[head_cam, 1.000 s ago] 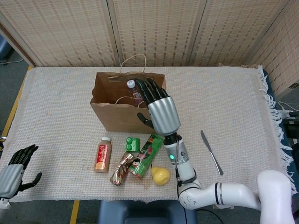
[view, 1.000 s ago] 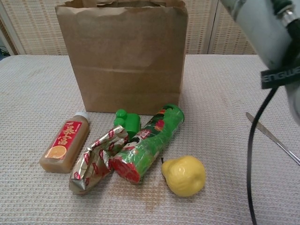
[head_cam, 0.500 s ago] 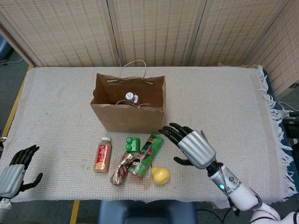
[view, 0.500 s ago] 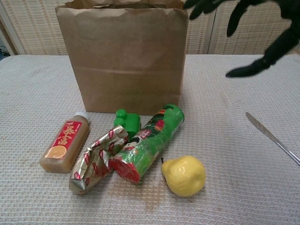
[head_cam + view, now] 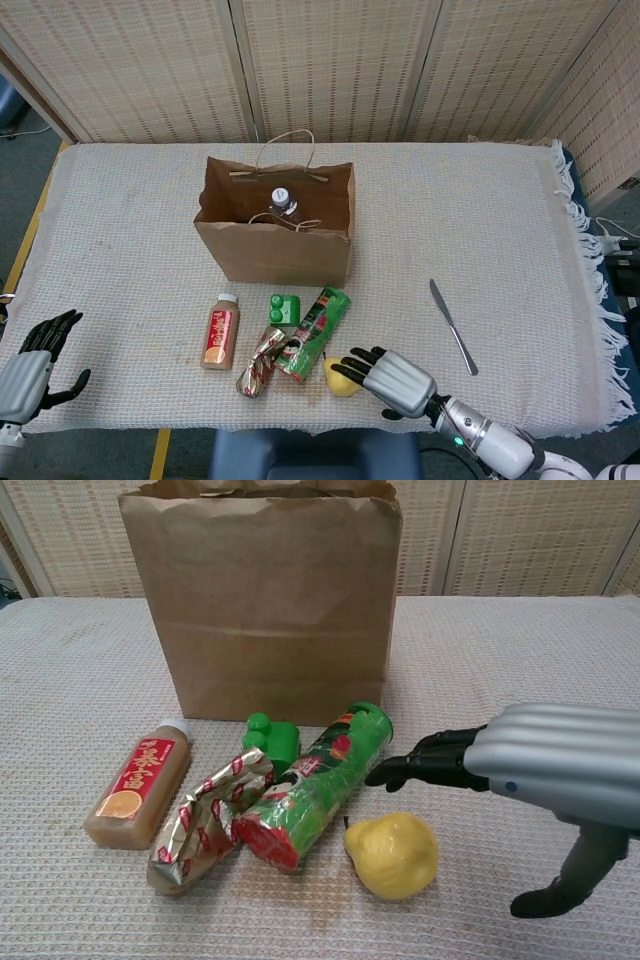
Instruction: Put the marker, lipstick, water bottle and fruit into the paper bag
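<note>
A: Right hand (image 5: 545, 770) status?

B: Palm down, fingers (image 5: 430, 763) stretched forward and spread, thumb hanging apart below. It holds nothing. It hovers just above and beside the yellow fruit (image 5: 392, 854); from the head view the fingertips overlap the fruit's edge, but the chest view shows a gap, so no contact that I can confirm.

A: Left hand (image 5: 30, 368)?

B: At the front left edge of the bench (image 5: 520, 250), fingers apart, nothing in it. Only the head view shows it.

A: Task items?

B: Water bottle (image 5: 282, 201) stands upright inside the paper bag (image 5: 262, 600), cap visible from above. Fruit lies on the bench in front of the bag, just right of the green can (image 5: 315, 785). Marker and lipstick: can't pick them out.

A: Other clutter?

B: Juice bottle (image 5: 138, 785) lying flat at left, a crumpled foil wrapper (image 5: 200, 820) touching the green can, a small green block (image 5: 270, 738) behind them, and a knife (image 5: 452, 326) well apart on the right.
</note>
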